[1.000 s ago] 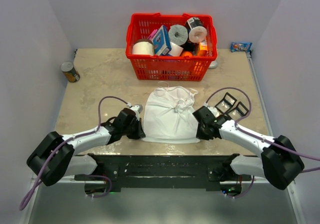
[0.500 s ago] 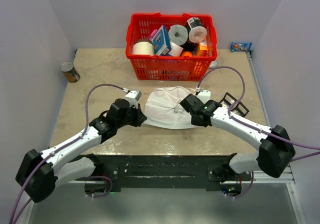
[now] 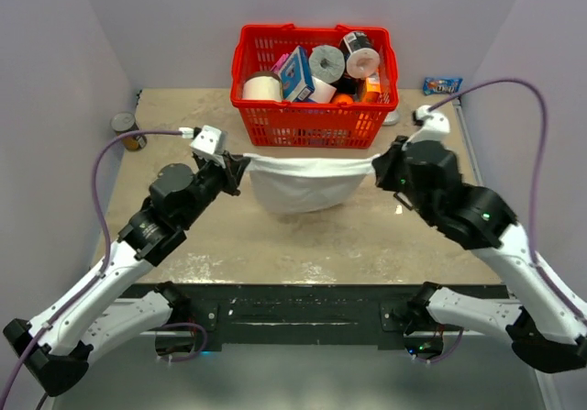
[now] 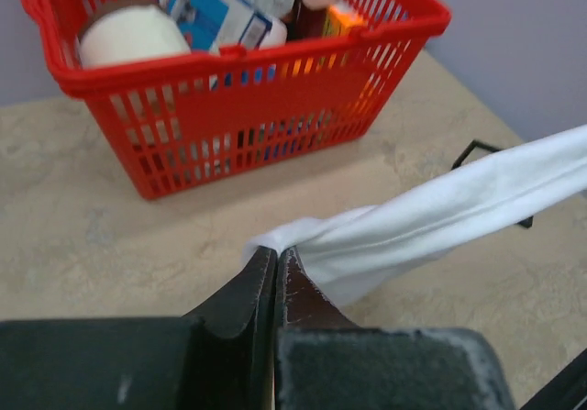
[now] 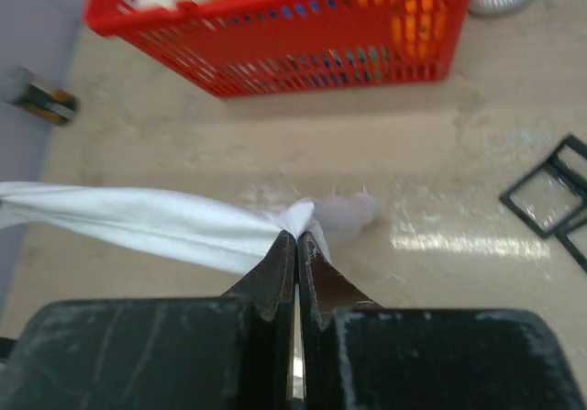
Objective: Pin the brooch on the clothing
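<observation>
The white T-shirt point(image 3: 298, 179) hangs in the air, stretched into a sagging band between my two grippers in front of the basket. My left gripper point(image 3: 237, 164) is shut on its left end; in the left wrist view the cloth point(image 4: 431, 227) runs right from the shut fingertips point(image 4: 278, 252). My right gripper point(image 3: 378, 164) is shut on its right end; in the right wrist view the cloth point(image 5: 156, 222) runs left from the fingertips point(image 5: 296, 236). The brooch does not show in any view.
A red basket point(image 3: 312, 126) with paper rolls and boxes stands at the back centre, just beyond the shirt. A can point(image 3: 121, 124) stands at the far left and a snack packet point(image 3: 441, 85) at the far right. Black frames point(image 5: 550, 190) lie on the table at the right.
Both grippers have risen and moved apart toward the basket. The shirt has been lifted from lying flat on the table into a taut hanging band.
</observation>
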